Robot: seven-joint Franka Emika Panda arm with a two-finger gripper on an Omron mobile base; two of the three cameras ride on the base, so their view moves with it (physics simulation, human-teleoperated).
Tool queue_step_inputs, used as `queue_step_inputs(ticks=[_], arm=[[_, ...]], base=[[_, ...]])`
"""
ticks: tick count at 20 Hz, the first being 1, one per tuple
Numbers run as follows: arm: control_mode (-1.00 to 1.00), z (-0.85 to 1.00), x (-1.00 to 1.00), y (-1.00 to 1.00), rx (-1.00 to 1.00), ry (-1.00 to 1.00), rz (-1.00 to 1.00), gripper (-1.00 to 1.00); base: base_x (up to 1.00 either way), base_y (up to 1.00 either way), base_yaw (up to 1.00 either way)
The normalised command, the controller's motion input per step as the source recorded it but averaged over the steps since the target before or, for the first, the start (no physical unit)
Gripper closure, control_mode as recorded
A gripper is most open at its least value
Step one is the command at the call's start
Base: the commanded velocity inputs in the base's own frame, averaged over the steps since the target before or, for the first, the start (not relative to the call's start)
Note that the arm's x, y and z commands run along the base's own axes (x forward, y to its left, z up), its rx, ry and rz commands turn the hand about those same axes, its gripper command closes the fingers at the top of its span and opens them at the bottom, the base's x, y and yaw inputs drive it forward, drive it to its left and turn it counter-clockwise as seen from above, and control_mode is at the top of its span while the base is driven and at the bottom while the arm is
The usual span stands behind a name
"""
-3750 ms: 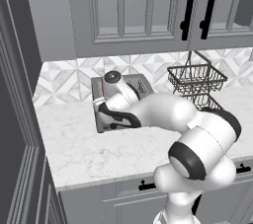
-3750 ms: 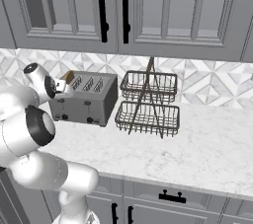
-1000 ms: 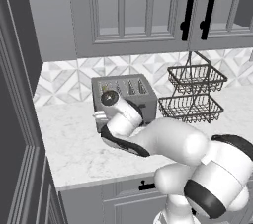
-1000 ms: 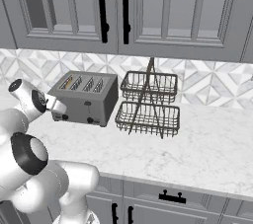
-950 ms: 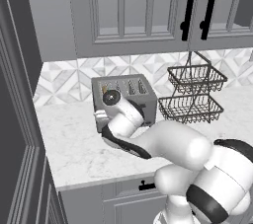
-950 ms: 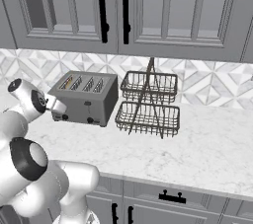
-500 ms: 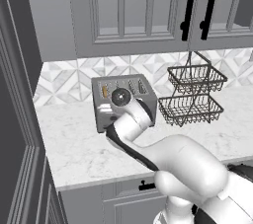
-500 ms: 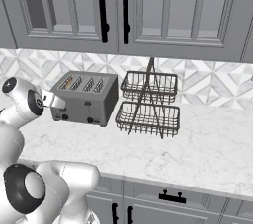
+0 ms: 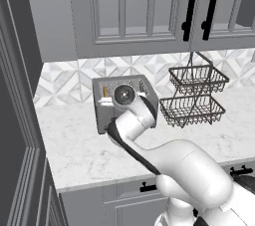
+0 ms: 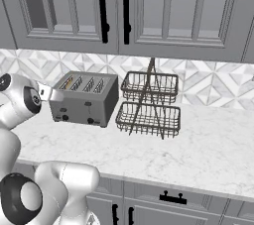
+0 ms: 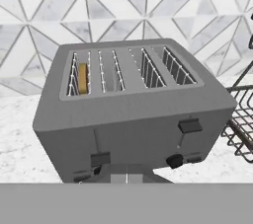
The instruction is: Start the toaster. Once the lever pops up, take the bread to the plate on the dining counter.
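No readable text, labels, brands or numbers anywhere. Toaster front has no markings, only plain levers and knobs.

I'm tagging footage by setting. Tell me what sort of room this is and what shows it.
A kitchen, rendered rather than real. A grey four-slot toaster with a bread slice in one slot stands on a marble worktop, beside a two-tier wire basket, under grey wall cabinets and a tiled backsplash.
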Motion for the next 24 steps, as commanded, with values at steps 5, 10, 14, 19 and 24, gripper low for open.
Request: queue_step_inputs(ticks=[5,10,14,19,24], arm=[[-1.0,0.37,0.1,0.07,0.0,0.0,0.07,1.0],[-1.0,0.09,0.18,0.08,-0.04,0.0,0.07,1.0],[-1.0,0.0,0.22,0.13,-0.07,-0.01,0.01,1.0],[-1.0,0.0,0.38,0.14,-0.02,0.0,0.0,1.0],[-1.0,0.0,0.32,0.16,0.0,0.01,0.0,1.0]], base=[[0.0,0.0,0.0],[0.0,0.0,0.0],[0.0,0.0,0.0],[0.0,0.0,0.0],[0.0,0.0,0.0]])
